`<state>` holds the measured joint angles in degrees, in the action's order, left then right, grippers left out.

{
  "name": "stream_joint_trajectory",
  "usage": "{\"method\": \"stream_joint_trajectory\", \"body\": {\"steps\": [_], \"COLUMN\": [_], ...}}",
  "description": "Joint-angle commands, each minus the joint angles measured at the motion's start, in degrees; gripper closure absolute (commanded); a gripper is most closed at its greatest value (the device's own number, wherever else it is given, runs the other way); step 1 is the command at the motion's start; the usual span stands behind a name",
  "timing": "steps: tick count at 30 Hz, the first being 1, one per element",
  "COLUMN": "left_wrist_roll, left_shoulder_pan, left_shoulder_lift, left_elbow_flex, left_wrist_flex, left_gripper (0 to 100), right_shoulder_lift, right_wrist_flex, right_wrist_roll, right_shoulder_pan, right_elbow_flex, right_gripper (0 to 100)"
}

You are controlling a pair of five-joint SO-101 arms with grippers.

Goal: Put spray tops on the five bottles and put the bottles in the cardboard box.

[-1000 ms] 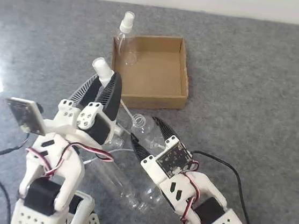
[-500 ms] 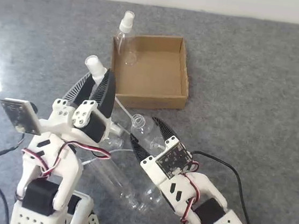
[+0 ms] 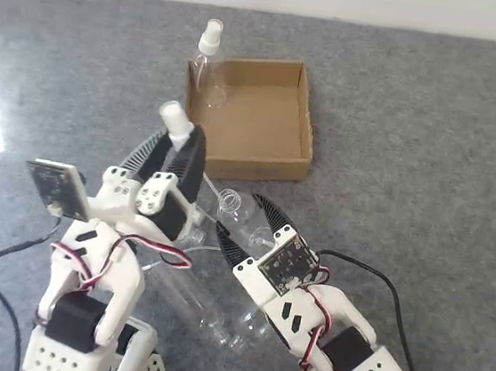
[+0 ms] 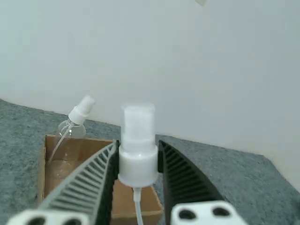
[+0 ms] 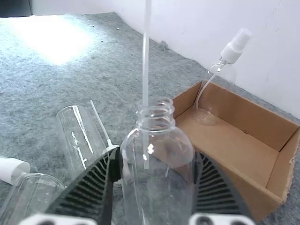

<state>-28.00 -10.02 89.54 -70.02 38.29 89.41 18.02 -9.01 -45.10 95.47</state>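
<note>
A spray top (image 3: 174,119) (image 4: 137,145) is clamped at its collar between the fingers of the left gripper (image 3: 178,139) (image 4: 137,150), with the nozzle head raised above the fingertips. Its thin dip tube (image 3: 210,184) (image 5: 146,70) is hung below the grip and is let down into the open neck of a clear bottle (image 3: 243,216) (image 5: 157,159). This bottle is held upright, pinched at its shoulders by the right gripper (image 3: 240,213) (image 5: 154,161). Just beyond both grippers' fingertips the cardboard box (image 3: 304,129) (image 4: 47,154) (image 5: 281,140) is set on the grey mat (image 3: 416,124). One capped bottle (image 3: 209,69) (image 4: 70,129) (image 5: 211,93) is stood in its far corner. Further uncapped bottles (image 3: 208,302) (image 5: 82,136) are laid on their sides behind the right gripper's fingers, between the two arms.
</note>
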Motion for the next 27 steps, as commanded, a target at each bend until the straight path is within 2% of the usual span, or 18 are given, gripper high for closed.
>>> {"method": "stream_joint_trajectory", "body": {"steps": [1, 11, 27], "left_wrist_roll": [4.13, 4.92, 4.84], "left_shoulder_pan": [-3.34, -8.35, -8.97], "left_shoulder_lift": [0.35, 0.35, 0.26], "left_elbow_flex": [0.4, -1.63, -2.33], "left_wrist_flex": [0.26, 0.35, 0.35], "left_gripper": [99, 99, 99], "right_shoulder_lift": [1.01, 1.01, 1.01], "right_wrist_flex": [-1.45, -1.27, -1.19], "right_wrist_roll": [0.0, 0.18, 0.53], "right_shoulder_pan": [0.22, 1.8, 2.86], "right_elbow_flex": [0.18, 0.18, 0.18], "right_gripper": [89.4, 89.4, 89.4]}}
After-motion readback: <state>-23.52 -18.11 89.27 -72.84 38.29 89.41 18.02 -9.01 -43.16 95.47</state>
